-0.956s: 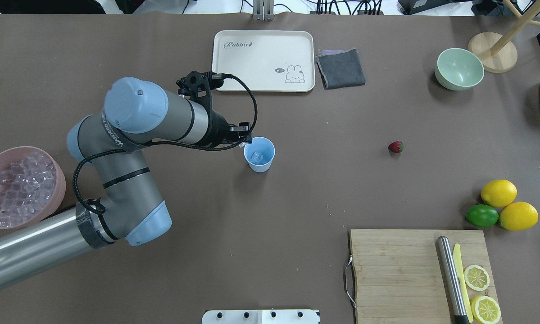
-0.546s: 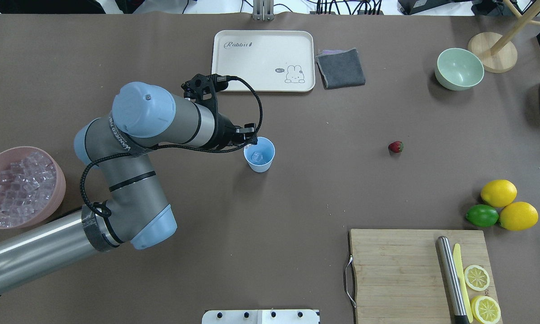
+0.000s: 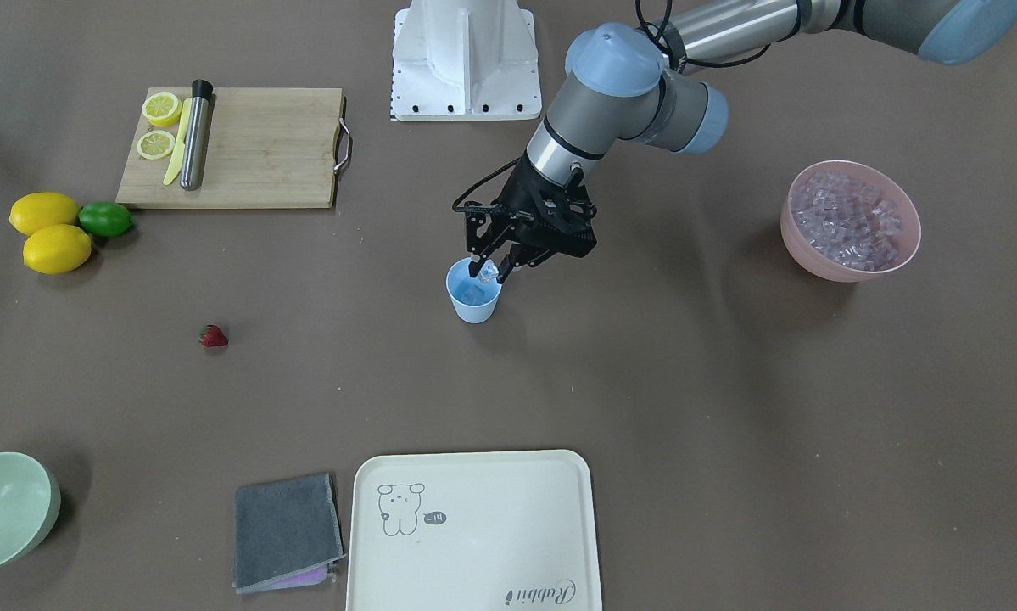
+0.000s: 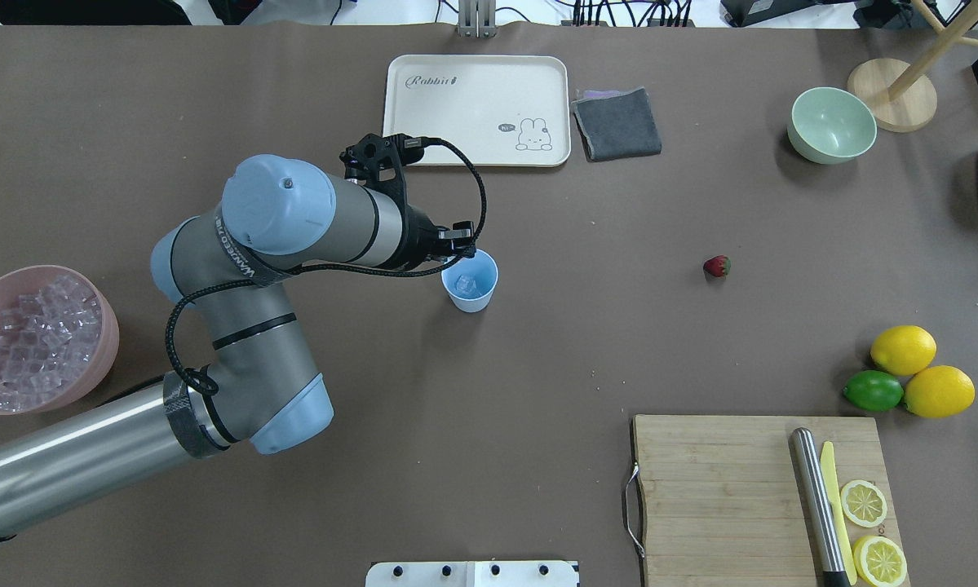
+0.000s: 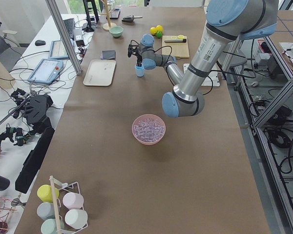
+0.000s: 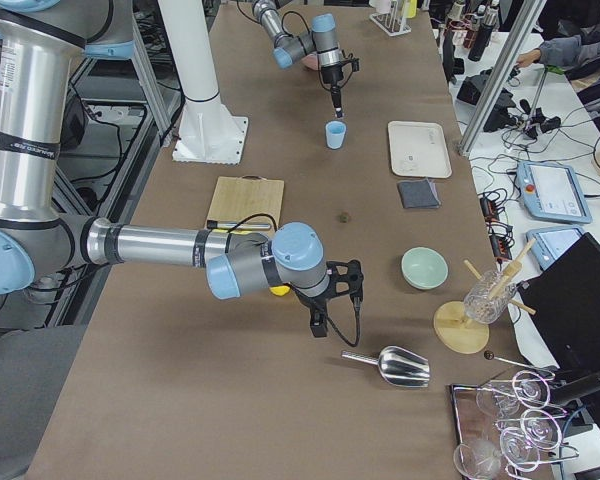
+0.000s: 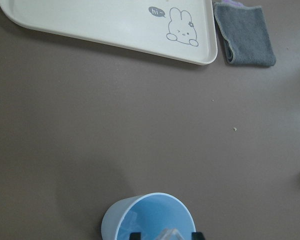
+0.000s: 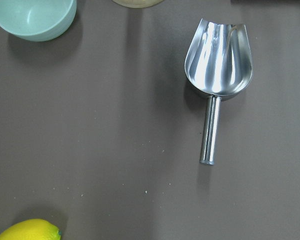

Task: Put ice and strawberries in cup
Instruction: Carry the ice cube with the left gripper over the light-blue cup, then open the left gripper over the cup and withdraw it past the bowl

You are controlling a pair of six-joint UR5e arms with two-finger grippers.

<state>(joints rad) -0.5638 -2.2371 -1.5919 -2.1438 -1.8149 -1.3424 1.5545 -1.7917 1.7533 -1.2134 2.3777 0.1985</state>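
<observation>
Overhead exterior view, described for you from left to right: a pink bowl (image 4: 114, 326) heaped with ice (image 4: 32, 342) sat at the table's left edge; your left gripper (image 3: 488, 274) hung just above the mouth of the light-blue cup (image 4: 474, 303), fingers clamped on one ice cube (image 3: 488, 270); a second cube (image 4: 466, 284) lay inside the cup; the strawberry (image 4: 716, 266) lay on the table, well to the cup's right; the right gripper (image 6: 318, 325) showed only in the right side view, near a metal scoop (image 6: 395, 367), and its fingers were wide apart.
</observation>
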